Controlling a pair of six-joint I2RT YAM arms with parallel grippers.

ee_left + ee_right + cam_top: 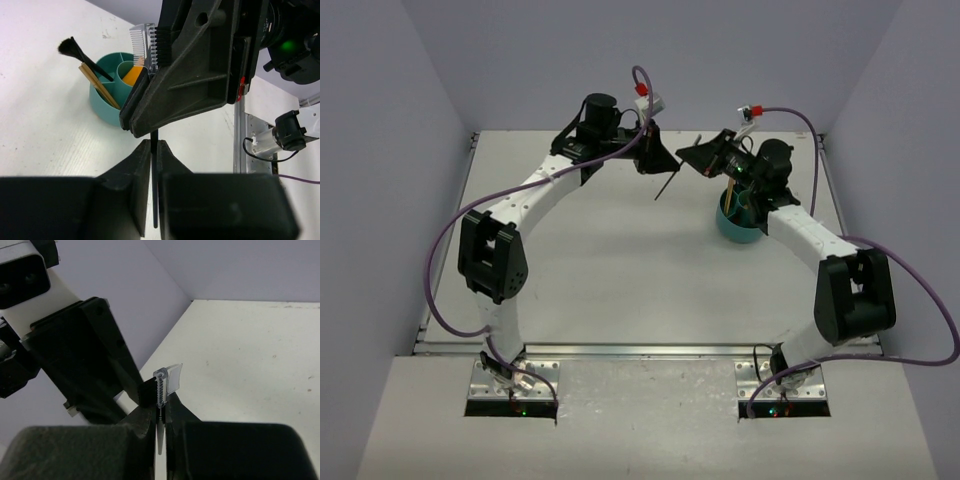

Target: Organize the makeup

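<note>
A thin black brush with a clear comb and bristle head (pixel 149 46) is held in mid-air between both grippers. My left gripper (pixel 154 143) is shut on its black handle (pixel 154 175). My right gripper (pixel 161 407) is shut on its neck just below the head (pixel 162 384). In the top view the grippers meet at the far middle, left (pixel 658 160) and right (pixel 693 157), with the handle (pixel 665 186) hanging below. The teal divided container (pixel 107 107) holds a black fan brush (pixel 67 46), wooden sticks (pixel 97 82) and an orange wedge (pixel 132 75). The other makeup is hidden.
The teal container (pixel 735 225) stands at the far right of the table, partly under the right arm's wrist. The table's metal edge rail (pixel 239 145) runs along the right in the left wrist view. The grey walls stand close behind the grippers.
</note>
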